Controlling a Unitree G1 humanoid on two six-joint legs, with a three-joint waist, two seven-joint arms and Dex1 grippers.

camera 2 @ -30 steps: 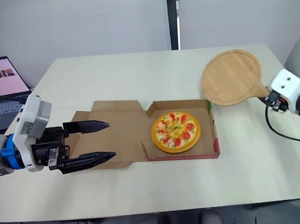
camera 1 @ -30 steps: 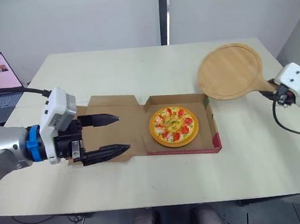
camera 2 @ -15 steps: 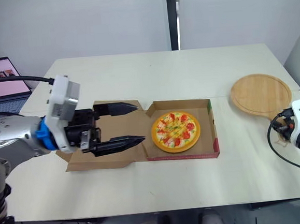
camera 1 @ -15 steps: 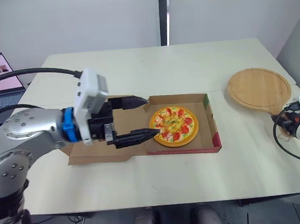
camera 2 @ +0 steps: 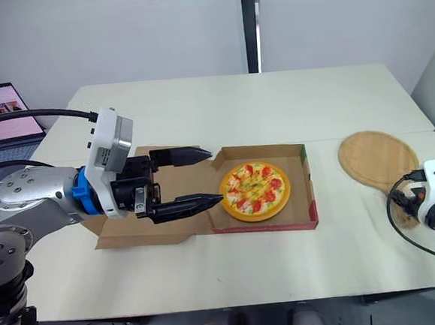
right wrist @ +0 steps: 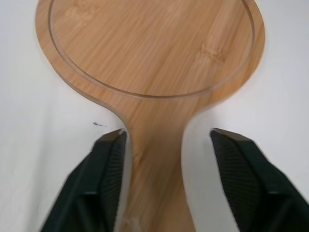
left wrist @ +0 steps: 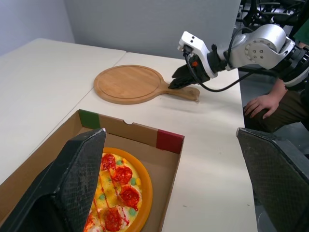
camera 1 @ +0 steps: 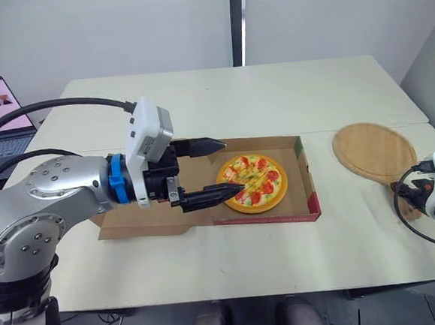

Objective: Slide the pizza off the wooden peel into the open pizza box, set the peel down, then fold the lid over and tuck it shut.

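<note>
Round toy pizza w/ red toppings on an orange base sits inside the open brown cardboard pizza box, so the slide-off is done. Main change vs 1 s ago: the round wooden peel, then held up off the worktop beyond the box's far right corner, now lies flat on the pale worktop, well apart from the box on the robot's right. The right hand is at the peel's handle w/ fingers spread wide, one each side, & bare worktop shows between the handle and one finger, which reads as let go, not gripping. So step 2 (peel set down) looks complete; the right hand just needs to back away. Other change: the left hand, 1 s ago out near the outer edge of the flat brown lid, has come in over the lid & now hovers w/ fingers wide apart, holding nothing. Its tips reach the box's left wall, and the nearer tip appears over the pizza's rim. Lid is flat on the worktop, not yet folded. Left to do: fold lid over, tuck shut. The left hand is above the lid, not under its free edge, so it prob. needs repositioning; watch that the near tip doesn't nudge the pizza.
</note>
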